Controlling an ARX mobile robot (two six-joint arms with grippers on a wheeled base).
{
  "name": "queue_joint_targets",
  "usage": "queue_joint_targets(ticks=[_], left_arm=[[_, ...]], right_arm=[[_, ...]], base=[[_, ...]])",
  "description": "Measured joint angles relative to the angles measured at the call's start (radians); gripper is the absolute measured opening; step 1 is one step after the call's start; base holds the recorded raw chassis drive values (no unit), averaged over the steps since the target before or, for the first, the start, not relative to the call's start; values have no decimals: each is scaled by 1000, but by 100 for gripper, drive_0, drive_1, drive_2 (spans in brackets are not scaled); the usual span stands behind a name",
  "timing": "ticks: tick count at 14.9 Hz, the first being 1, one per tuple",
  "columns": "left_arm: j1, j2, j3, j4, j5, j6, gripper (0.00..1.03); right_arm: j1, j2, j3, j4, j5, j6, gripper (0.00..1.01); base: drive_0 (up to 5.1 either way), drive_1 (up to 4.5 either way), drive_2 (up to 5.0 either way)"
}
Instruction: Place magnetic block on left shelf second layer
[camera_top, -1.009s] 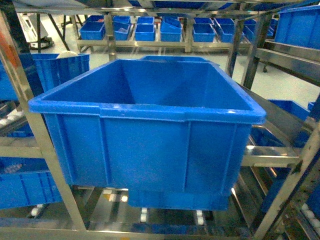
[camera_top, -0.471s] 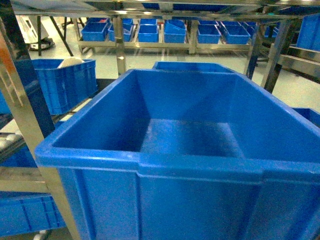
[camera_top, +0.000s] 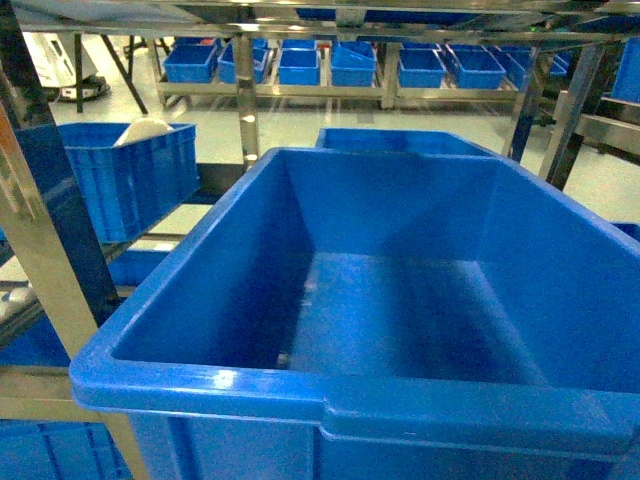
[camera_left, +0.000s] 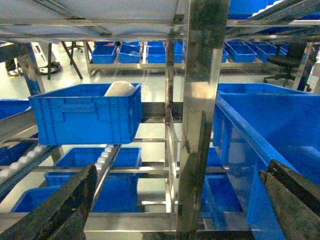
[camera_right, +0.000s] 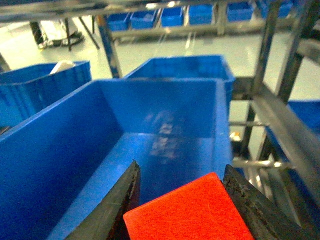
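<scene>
In the right wrist view the magnetic block (camera_right: 187, 212), a matte red cube, sits between the dark fingers of my right gripper (camera_right: 181, 171), which is shut on it. It hangs over the inside of a big blue crate (camera_right: 60, 150), near the crate's right wall. My left gripper (camera_left: 182, 167) is open and holds nothing; a steel rack post (camera_left: 200, 100) stands in front of it. The left shelf second layer (camera_left: 107, 156), a steel tier with white rollers, lies left of that post. Neither gripper shows in the head view.
The big blue crate (camera_top: 340, 400) fills the head view, with nothing visible inside it. A smaller blue crate (camera_top: 130, 170) holding a white object sits on the left rack. More blue crates (camera_top: 300, 65) line far shelves. Steel posts (camera_top: 40, 250) and rails (camera_right: 285, 130) stand close on both sides.
The head view has come closer to the big blue crate and higher, so it now looks down onto the crate's floor instead of its front wall.
</scene>
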Motion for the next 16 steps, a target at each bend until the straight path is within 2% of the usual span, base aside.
queue_joint_targets(ticks=[1,3,4,5,6,8,10,11,12,13,14,16], left_arm=[[0,0,0,0,0,0,98],[0,0,0,0,0,0,98],[0,0,0,0,0,0,98],[0,0,0,0,0,0,98],[0,0,0,0,0,0,98],[0,0,0,0,0,0,98],[0,0,0,0,0,0,98],[0,0,0,0,0,0,98],[0,0,0,0,0,0,98],[0,0,0,0,0,0,98],[0,0,0,0,0,0,98],[0,0,0,1,0,0,98]], right_arm=[[43,94,63,-44,-4,42,43],[97,283,170,-68,-3,83,43],[112,387,231,-43,22,88,43],[124,487,279,13,82,82,43],[132,550,283,99,166,33,52],[156,473,203,195,226,-51,75],[202,291,84,300,288,-143,100],[207,205,4,355,334,-192,97],[186,93,-75,382,379,-245,98],[132,-60,-131,315,392,-278,98],[69,-198,-162,213,372,-289,98],[35,-265,-174,164,354,-294,98]], base=[[0,0,0],[0,0,0],[0,0,0],[0,0,0],[0,0,0],[0,0,0],[0,0,0],[0,0,0],[0,0,0],[0,0,0],[0,0,0],[0,0,0]])
